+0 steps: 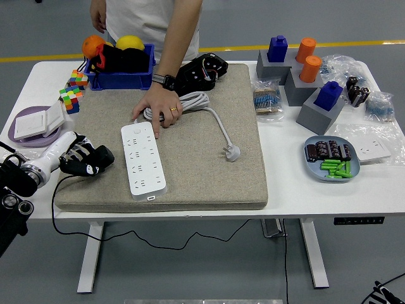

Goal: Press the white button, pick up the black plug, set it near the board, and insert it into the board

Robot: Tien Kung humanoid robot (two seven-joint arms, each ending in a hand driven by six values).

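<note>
The white power board [143, 158] lies lengthwise on the grey felt mat [209, 177], with its white button [136, 132] at the far end. My left hand [87, 160] is at the mat's left edge, just left of the board, with its fingers curled around the black plug. The plug is mostly hidden in the black fingers. Its black cable [57, 196] trails off the table's front edge. A person's hand [158, 109] rests on the board's far end and its coiled white cord [196, 101]. The cord's white plug [232, 152] lies on the mat to the right.
Left of the mat are a purple plate [25, 136] with a white switch and two colour cubes [71, 98]. A blue bin [120, 79] and a black gadget [201, 73] stand behind the mat. Grey blocks [319, 111] and a battery tray [330, 159] are on the right.
</note>
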